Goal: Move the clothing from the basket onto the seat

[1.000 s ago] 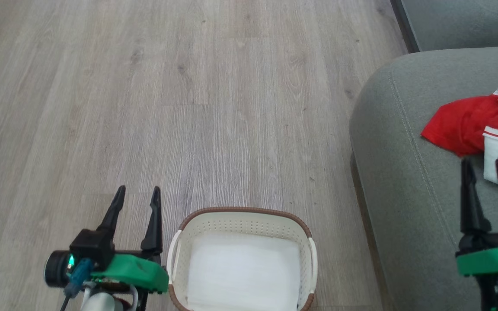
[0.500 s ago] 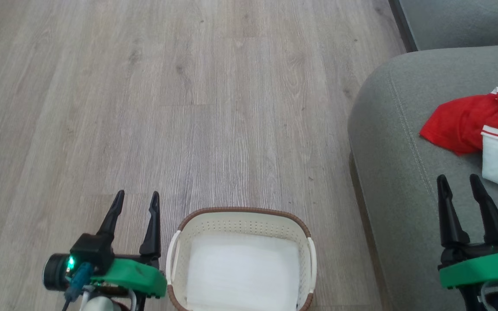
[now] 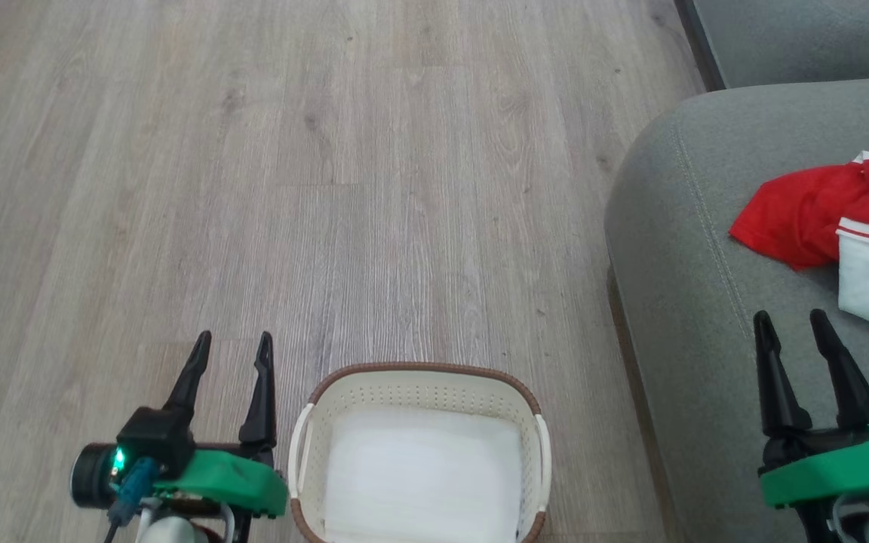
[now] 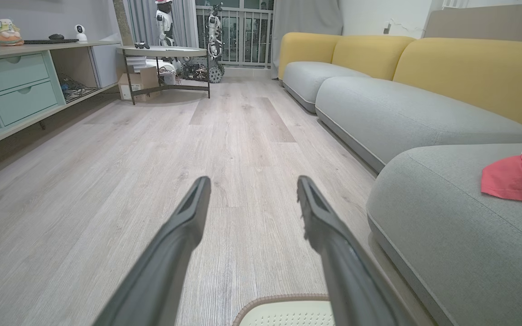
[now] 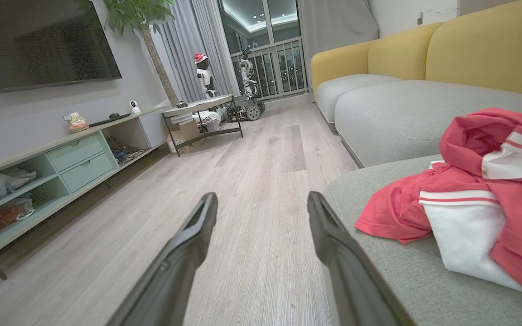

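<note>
Left tool [image 3: 233, 337] at far left, over the floor [image 3: 329, 188] and just beside the basket [image 3: 419, 371], fingers apart, holding nothing; inside the basket, nothing but the white liner [image 3: 423, 475]; further right, on the seat [image 3: 676, 264] and well apart from the basket, the clothing [image 3: 796, 219], a crumpled red heap with a white panel, cut off by the right edge of the head view; probably light, limp and a little slick, apt to sag and trail, so best pinched at a raised fold rather than a flat panel; long axis hard to judge, seemingly across the seat, one red corner pointing left toward the rounded seat edge; at lower right, near the white panel but apart from it, right tool [image 3: 790, 317], fingers spread, empty.
</note>
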Tool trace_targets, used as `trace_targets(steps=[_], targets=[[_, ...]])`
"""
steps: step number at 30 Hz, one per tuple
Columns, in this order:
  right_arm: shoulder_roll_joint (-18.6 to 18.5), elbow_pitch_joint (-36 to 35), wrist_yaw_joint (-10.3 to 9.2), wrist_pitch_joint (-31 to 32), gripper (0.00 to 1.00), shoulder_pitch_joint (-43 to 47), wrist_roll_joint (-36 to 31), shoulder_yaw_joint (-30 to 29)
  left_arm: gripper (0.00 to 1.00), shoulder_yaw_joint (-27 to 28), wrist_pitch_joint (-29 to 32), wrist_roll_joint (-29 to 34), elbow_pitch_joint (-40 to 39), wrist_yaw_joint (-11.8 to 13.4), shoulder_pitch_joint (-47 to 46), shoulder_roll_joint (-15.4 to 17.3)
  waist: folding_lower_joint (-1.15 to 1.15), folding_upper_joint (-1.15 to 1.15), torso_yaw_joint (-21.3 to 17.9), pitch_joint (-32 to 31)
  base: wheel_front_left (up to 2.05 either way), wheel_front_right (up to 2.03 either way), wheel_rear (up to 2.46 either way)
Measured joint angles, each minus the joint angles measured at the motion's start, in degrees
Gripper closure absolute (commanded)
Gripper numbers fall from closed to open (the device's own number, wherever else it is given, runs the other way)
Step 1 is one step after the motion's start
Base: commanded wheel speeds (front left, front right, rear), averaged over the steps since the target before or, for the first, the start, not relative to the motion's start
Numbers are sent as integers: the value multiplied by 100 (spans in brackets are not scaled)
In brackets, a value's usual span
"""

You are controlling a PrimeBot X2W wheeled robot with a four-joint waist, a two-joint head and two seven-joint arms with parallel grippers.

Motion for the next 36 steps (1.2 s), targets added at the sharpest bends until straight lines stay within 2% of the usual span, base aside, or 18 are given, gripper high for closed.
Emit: trace_targets(steps=[17, 18, 24, 36], targets=[[-1, 96, 0, 0, 0, -6, 0, 152, 0, 5, 0, -1, 20, -34, -8, -12, 0, 0, -30, 14, 0, 0, 0], [-1, 104, 0, 0, 100, -6, 0, 157, 100, 3, 0, -16, 20, -35, -9, -12, 0, 0, -33, 13, 0, 0, 0], [153, 569, 1, 22, 100, 103, 23, 264, 100, -24, 16, -45, 475, -44, 217, -12, 0, 0, -36, 11, 0, 0, 0], [237, 668, 0, 190, 100, 115, 645, 223, 100, 20, 221, -845, 522, -101, 289, -12, 0, 0, -33, 8, 0, 0, 0]])
